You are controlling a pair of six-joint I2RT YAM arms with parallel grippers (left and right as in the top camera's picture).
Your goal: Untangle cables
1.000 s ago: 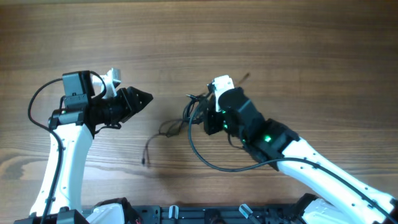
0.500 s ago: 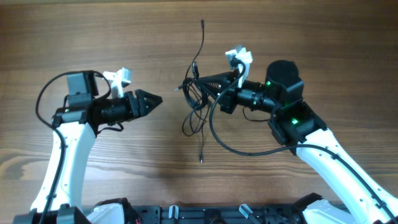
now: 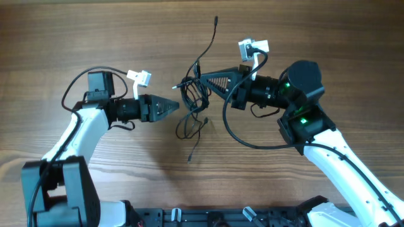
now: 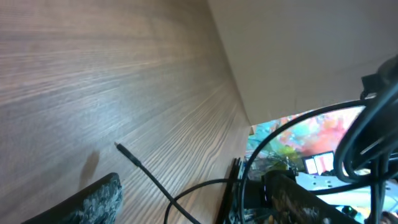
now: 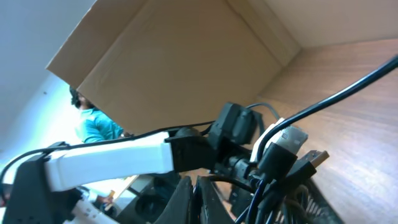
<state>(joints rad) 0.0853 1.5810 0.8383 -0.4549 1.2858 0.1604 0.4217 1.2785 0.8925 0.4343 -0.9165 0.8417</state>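
Cables (image 3: 192, 104), thin black wires with small plug ends, hang in a loose tangle from the right gripper, above the middle of the wood-grain table (image 3: 95, 38). One strand reaches toward the far edge and another trails toward the near edge. The right gripper (image 3: 201, 79) has its dark fingers pressed together on strands of the raised tangle, with a metal-ended plug (image 5: 311, 160) just beside them. The left gripper (image 3: 175, 106) points at the tangle from the left, just beside it, with its jaws spread apart. A flat brown cardboard panel (image 5: 186, 68) stands behind the table.
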